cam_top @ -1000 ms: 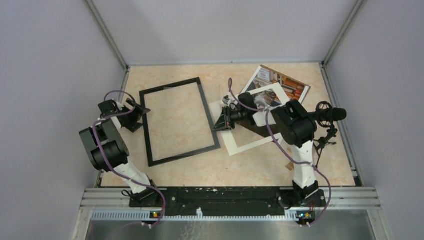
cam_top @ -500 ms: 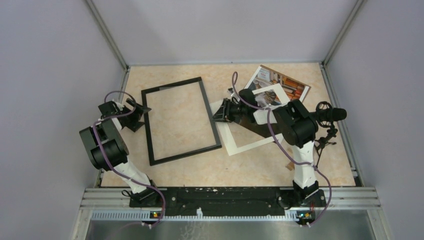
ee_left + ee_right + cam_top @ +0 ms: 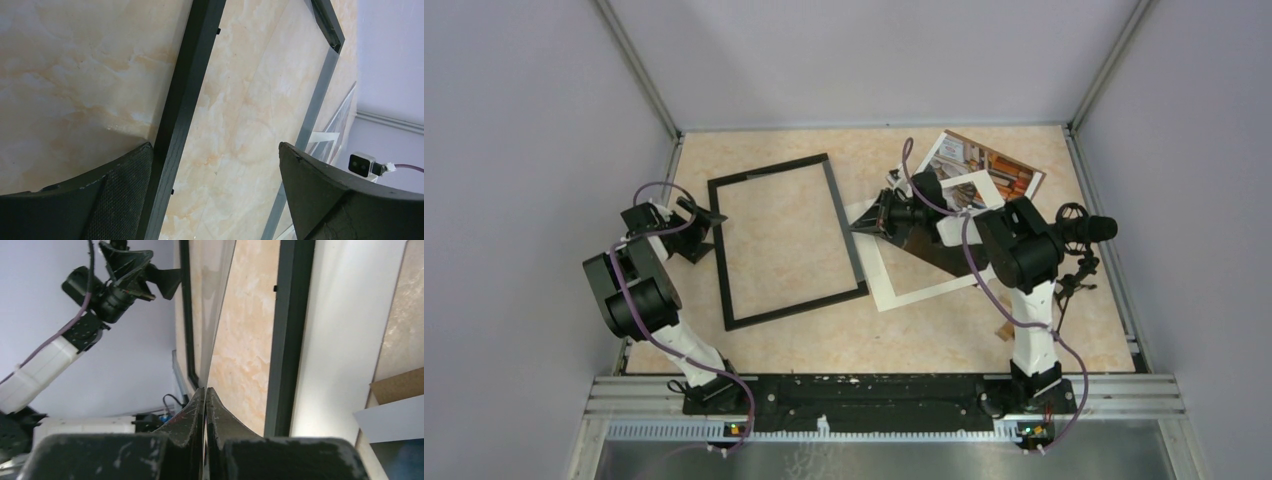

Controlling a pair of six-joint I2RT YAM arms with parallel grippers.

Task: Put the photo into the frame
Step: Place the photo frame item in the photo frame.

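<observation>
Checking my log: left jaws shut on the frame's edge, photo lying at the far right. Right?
No: the left gripper has its jaws open, astride an edge of the frame, as the left wrist view shows. The photo does lie far right.

Bright, even light falls from above; only a faint, soft shadow edges the frame (image 3: 176, 125). A pale sheen washes the clear pane (image 3: 217, 300); the left wrist view is sharp.

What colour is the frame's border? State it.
Black, a thin border all round the frame; it shows best in the top external view.
</observation>
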